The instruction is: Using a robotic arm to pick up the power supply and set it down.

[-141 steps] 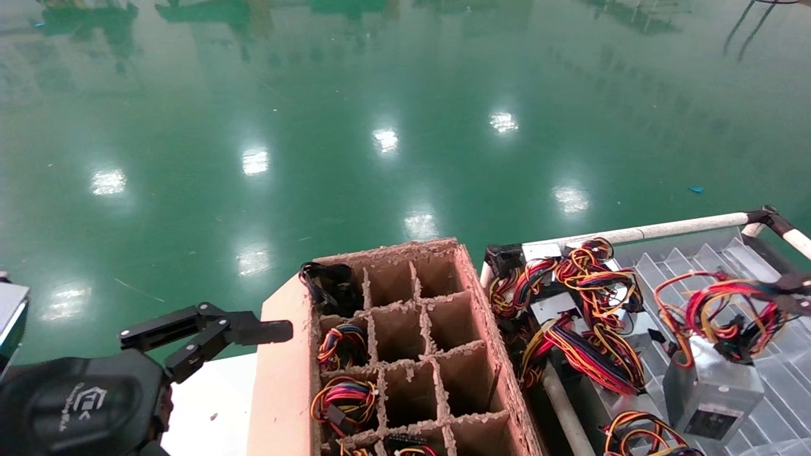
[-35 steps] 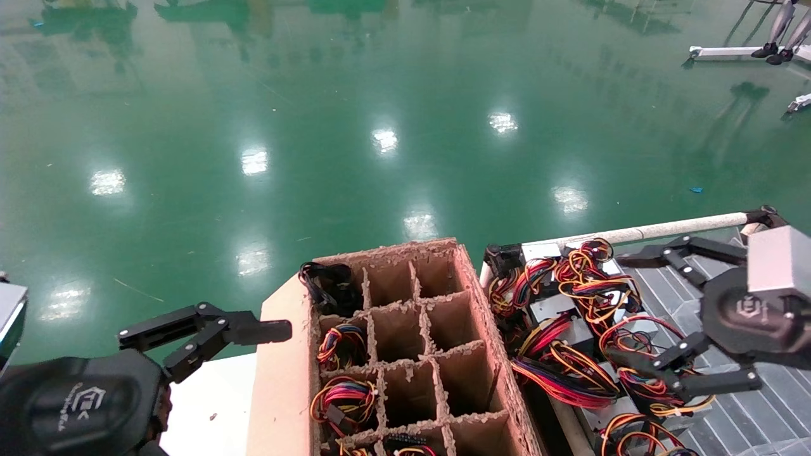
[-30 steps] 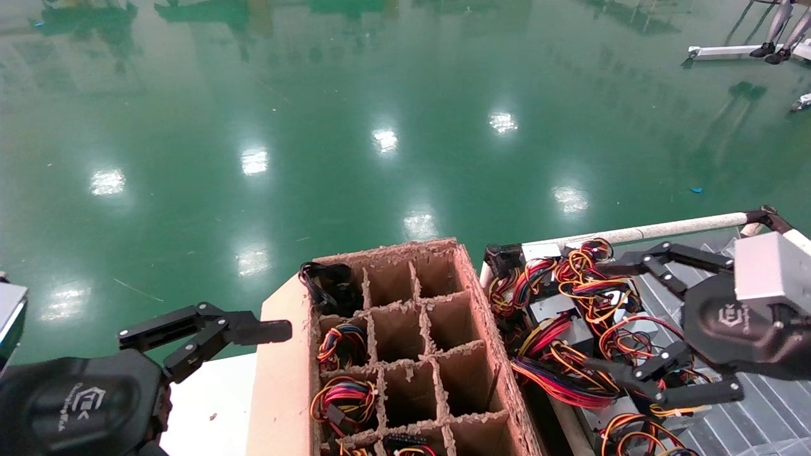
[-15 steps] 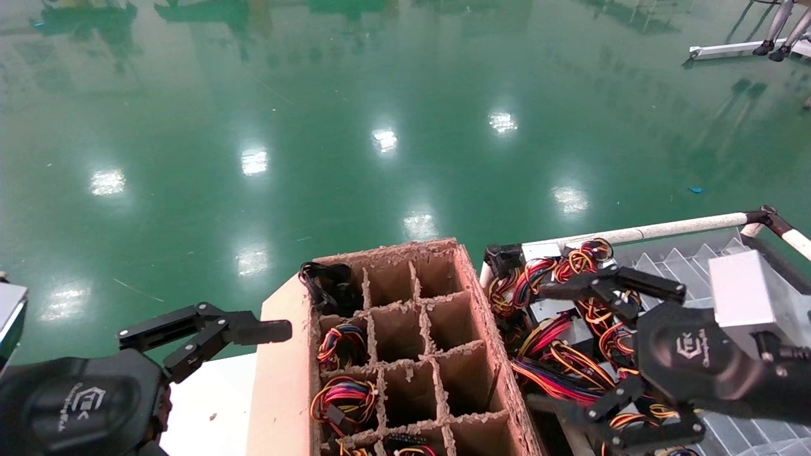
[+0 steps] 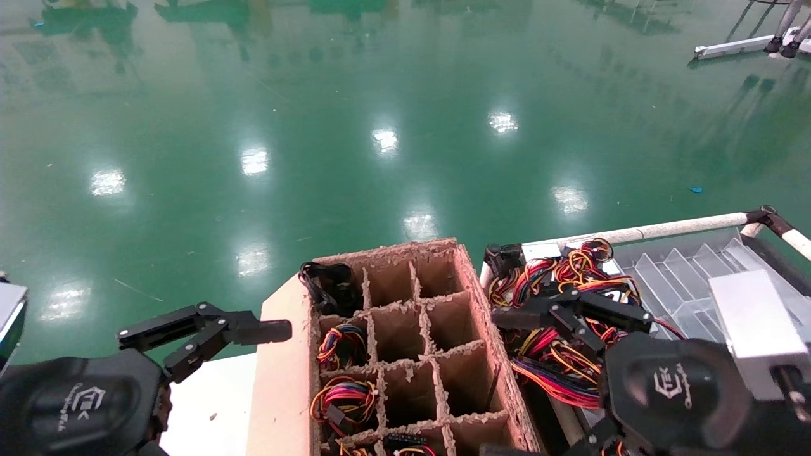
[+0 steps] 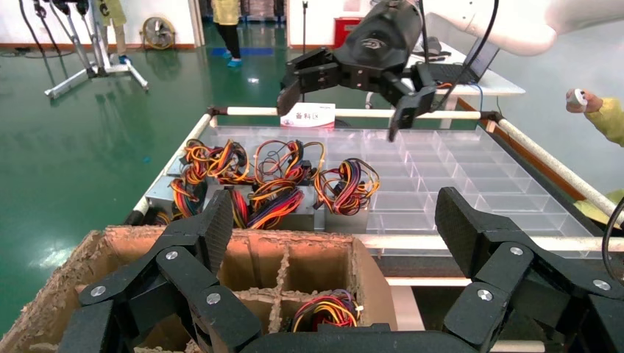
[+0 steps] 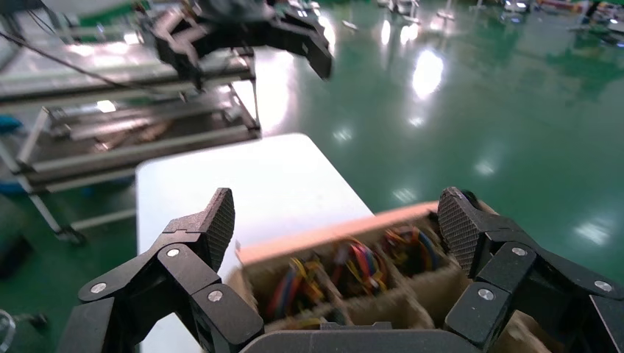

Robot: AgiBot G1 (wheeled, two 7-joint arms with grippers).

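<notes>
Several silver-grey power supplies with looped red, yellow and orange wires (image 5: 557, 278) lie in the rack on the right. One power supply (image 6: 344, 220) sits at the edge of the clear tray. My right gripper (image 5: 494, 384) hangs open and empty above the rack's left side, beside the cardboard box; in the left wrist view the right gripper (image 6: 353, 82) is spread above the tray. In its own view the right gripper (image 7: 335, 220) faces the box's wire-filled cells. My left gripper (image 6: 331, 228) stays open and empty at the box's left, one finger (image 5: 266, 330) showing.
The brown cardboard divider box (image 5: 481, 297) holds wired power supplies (image 5: 345, 399) in its near-left cells and a black coiled cable bundle (image 5: 329, 285) in a far corner. A clear divided tray (image 5: 684, 285) with a white pipe rail (image 5: 665, 228) lies right. A white table (image 5: 215, 405) lies left.
The right gripper earlier held a power supply by its wires over the clear tray. It is now open and empty and has swung left toward the cardboard box. The left arm has not moved.
</notes>
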